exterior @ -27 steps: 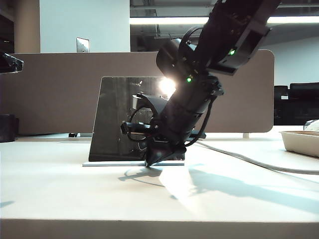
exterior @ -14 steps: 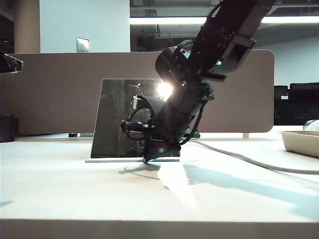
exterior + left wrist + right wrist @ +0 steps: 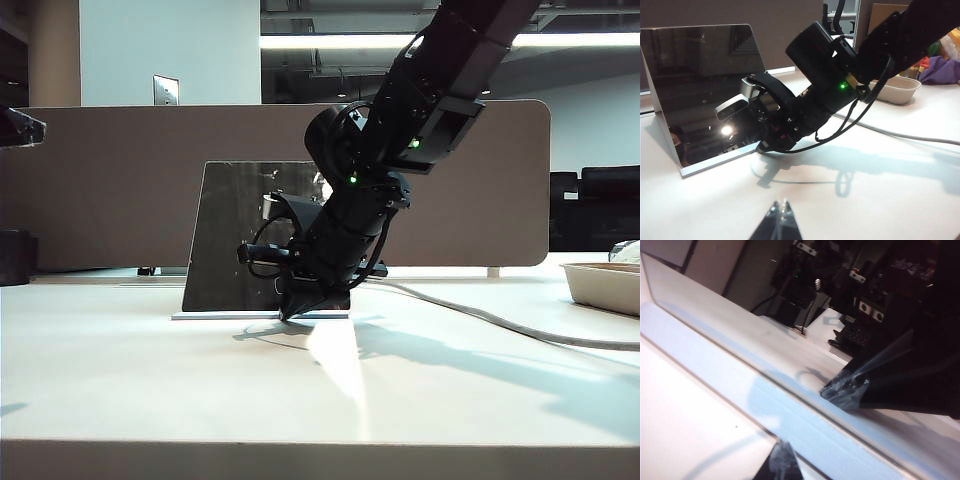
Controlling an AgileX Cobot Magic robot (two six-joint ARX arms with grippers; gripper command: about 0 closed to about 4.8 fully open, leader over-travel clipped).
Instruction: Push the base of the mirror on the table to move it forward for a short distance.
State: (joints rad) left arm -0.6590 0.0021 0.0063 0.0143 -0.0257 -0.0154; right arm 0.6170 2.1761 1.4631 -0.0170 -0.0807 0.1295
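Left gripper (image 3: 781, 207) hovers over the table (image 3: 150, 380), fingers together, holding nothing. The mirror (image 3: 235, 235) stands upright mid-table on its base (image 3: 215, 316), before a brown partition (image 3: 100, 180). Right gripper (image 3: 286, 316) has its tip closed, gripping nothing, against the base's front edge, a white cable (image 3: 500, 325) and beige tray (image 3: 605, 285) further right.

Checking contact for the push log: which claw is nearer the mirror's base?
Right. The right claw has its tips down at the base of the mirror. The left claw hangs off to the side, apart from it.
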